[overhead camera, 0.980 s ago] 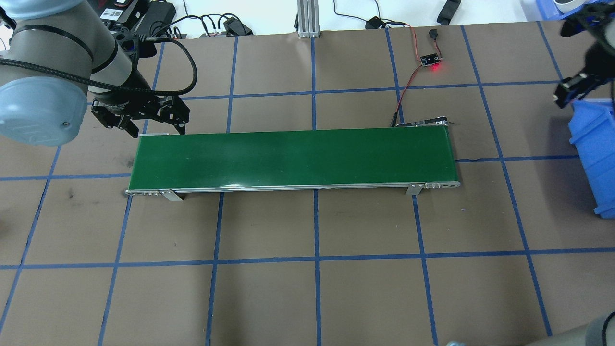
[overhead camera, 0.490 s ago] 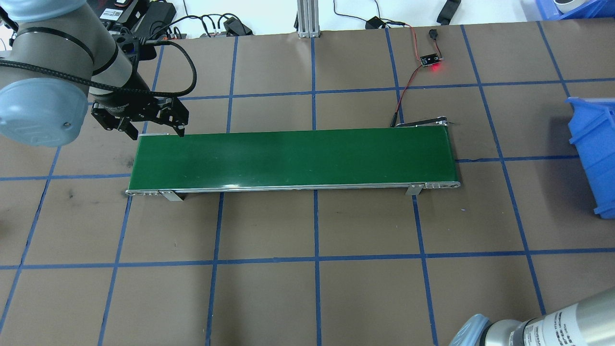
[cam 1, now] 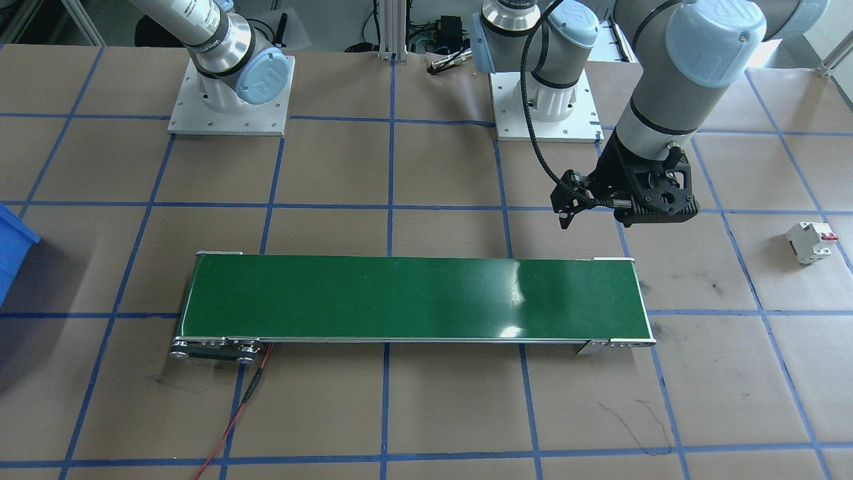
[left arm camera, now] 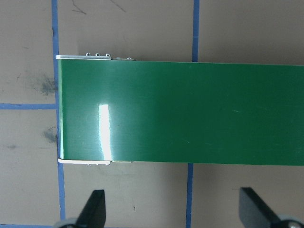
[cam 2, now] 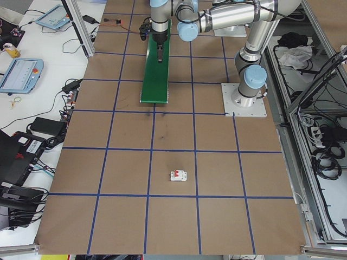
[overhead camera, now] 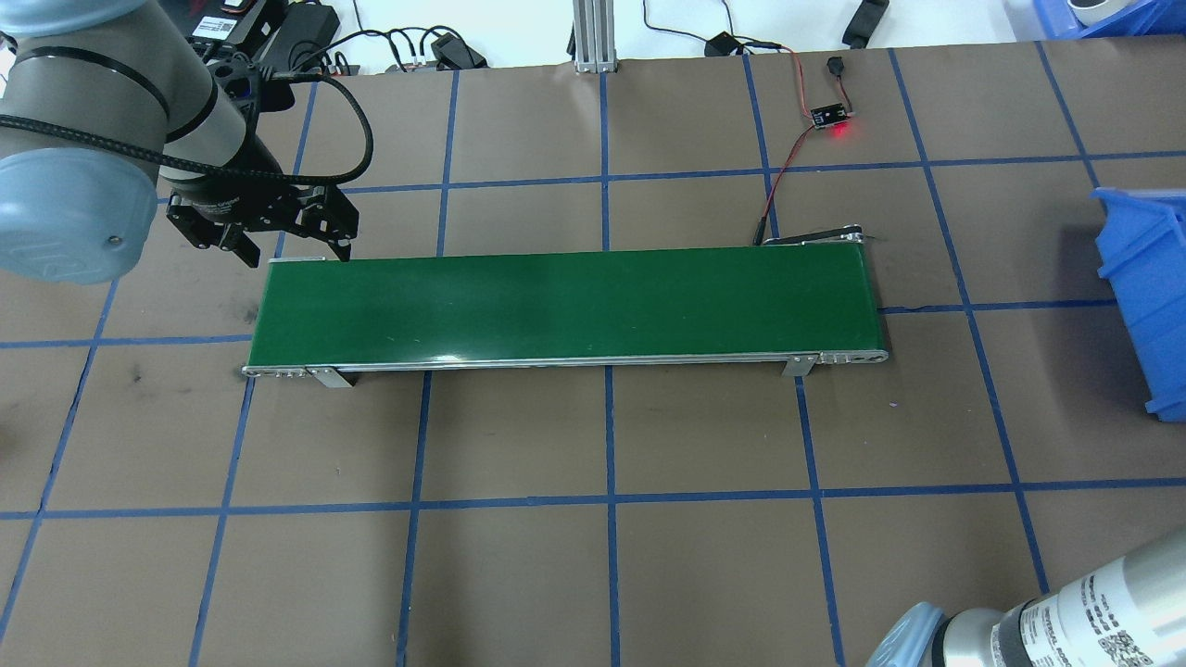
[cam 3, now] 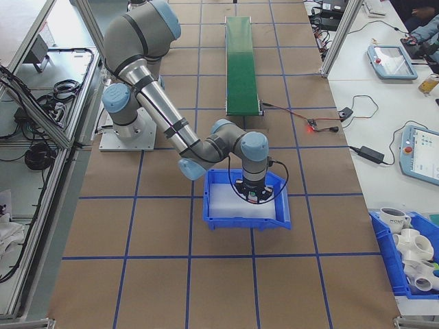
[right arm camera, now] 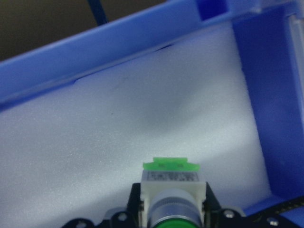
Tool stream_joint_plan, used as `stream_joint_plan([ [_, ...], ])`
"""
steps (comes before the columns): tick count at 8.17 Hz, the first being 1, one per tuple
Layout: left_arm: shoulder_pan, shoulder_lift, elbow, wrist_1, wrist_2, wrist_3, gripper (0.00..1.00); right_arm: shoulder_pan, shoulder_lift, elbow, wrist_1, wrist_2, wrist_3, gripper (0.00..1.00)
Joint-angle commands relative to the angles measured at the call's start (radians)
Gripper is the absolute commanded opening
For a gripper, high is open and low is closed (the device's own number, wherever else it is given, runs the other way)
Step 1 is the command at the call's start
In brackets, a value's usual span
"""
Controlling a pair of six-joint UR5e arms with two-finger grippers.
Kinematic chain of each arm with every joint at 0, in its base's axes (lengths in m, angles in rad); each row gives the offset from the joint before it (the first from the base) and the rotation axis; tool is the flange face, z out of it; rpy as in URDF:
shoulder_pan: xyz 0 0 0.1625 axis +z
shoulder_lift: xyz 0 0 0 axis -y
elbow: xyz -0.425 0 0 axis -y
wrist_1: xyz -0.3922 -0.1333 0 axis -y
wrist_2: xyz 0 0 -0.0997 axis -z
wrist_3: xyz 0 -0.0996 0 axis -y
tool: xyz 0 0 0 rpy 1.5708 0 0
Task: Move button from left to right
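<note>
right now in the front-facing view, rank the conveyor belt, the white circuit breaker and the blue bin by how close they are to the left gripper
1. Conveyor belt: its end lies just in front of the left gripper.
2. White circuit breaker: farther out on the robot's left side of the table.
3. Blue bin: across the table, at the robot's right end.

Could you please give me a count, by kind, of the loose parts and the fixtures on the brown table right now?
Push-buttons: 1, the button held in the right gripper over the blue bin
Circuit breakers: 1, the circuit breaker
Conveyor belts: 1, the conveyor belt
Blue bins on the table: 1
Total: 4
</note>
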Motion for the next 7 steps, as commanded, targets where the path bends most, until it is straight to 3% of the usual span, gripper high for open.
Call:
stream_joint_plan([
  [1, -0.007, 0.026, 0.004, -0.021, -0.001, -0.004, 1.00, -0.008, 0.044, 0.004, -0.006, -0.009, -0.096, 0.61],
  [2, -0.010, 0.025, 0.004, -0.021, -0.004, -0.004, 1.00, -0.011, 0.044, 0.004, -0.004, -0.013, -0.096, 1.00],
  [4, -0.010, 0.025, 0.004, -0.021, -0.007, -0.005, 1.00, -0.013, 0.012, 0.004, 0.000, -0.024, -0.100, 1.00],
  [6, -0.010, 0.026, 0.001, -0.021, -0.002, 0.001, 1.00, -0.013, -0.133, 0.004, 0.058, 0.004, -0.086, 1.00],
  [7, -0.010, 0.026, 0.002, -0.021, -0.002, 0.001, 1.00, -0.011, -0.183, 0.004, 0.077, 0.049, -0.051, 1.00],
])
